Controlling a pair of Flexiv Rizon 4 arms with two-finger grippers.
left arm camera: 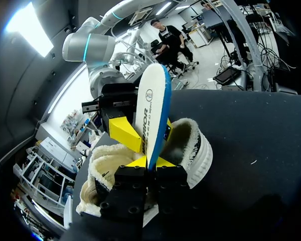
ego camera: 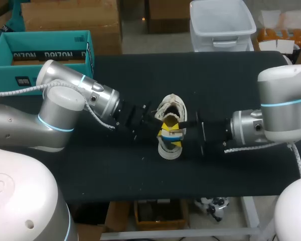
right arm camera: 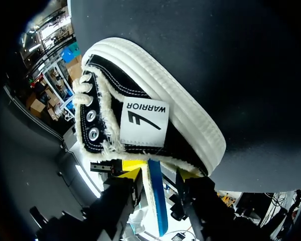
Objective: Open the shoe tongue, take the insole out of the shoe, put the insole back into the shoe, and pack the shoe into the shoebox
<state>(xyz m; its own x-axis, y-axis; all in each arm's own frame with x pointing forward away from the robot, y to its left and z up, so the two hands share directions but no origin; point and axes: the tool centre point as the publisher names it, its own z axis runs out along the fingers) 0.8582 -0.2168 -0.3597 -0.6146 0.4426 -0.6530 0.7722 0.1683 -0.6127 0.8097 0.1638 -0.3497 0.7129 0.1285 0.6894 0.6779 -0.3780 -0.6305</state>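
Your left pincer [left arm camera: 148, 163] is pinched tight on the insole [left arm camera: 153, 100] — it stands up over the shoe [ego camera: 170, 103], mid-table [ego camera: 231, 80]. Your right pincer [right arm camera: 160, 170] sits spread around it — not squeezing.

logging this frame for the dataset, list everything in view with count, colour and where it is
shoe: one, black with white fleecy lining and white sole, middle of the table, between the two grippers
insole: one, white with a blue edge, standing upright out of the shoe's opening
shoebox: one, teal, by the table's far left corner, apart from the shoe
table: one, black, under the shoe
left gripper: one, black with yellow tips, at the shoe, shut on the insole
right gripper: one, black and yellow, at the shoe's opposite side, close to the insole
left arm: one, silver, in from the left
right arm: one, silver, in from the right
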